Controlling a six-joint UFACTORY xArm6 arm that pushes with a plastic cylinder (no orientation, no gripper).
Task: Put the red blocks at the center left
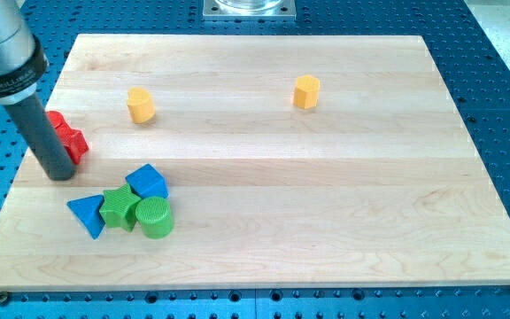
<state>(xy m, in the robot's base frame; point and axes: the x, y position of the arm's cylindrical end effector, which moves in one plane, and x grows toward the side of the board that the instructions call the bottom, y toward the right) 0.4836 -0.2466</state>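
Observation:
Two red blocks lie close together at the view's left edge of the wooden board (326,177): one red block (57,121) sits partly behind the rod, and a red star-shaped block (73,144) sits just below and to its right. My tip (60,175) rests on the board directly left of and slightly below the red star block, touching or nearly touching it. The dark rod rises toward the view's top left and hides part of the upper red block.
A cluster lies at lower left: blue triangle (87,215), green star (119,207), blue block (148,182), green cylinder (155,217). A yellow cylinder (140,105) sits at upper left, a yellow hexagonal block (306,91) at upper centre-right.

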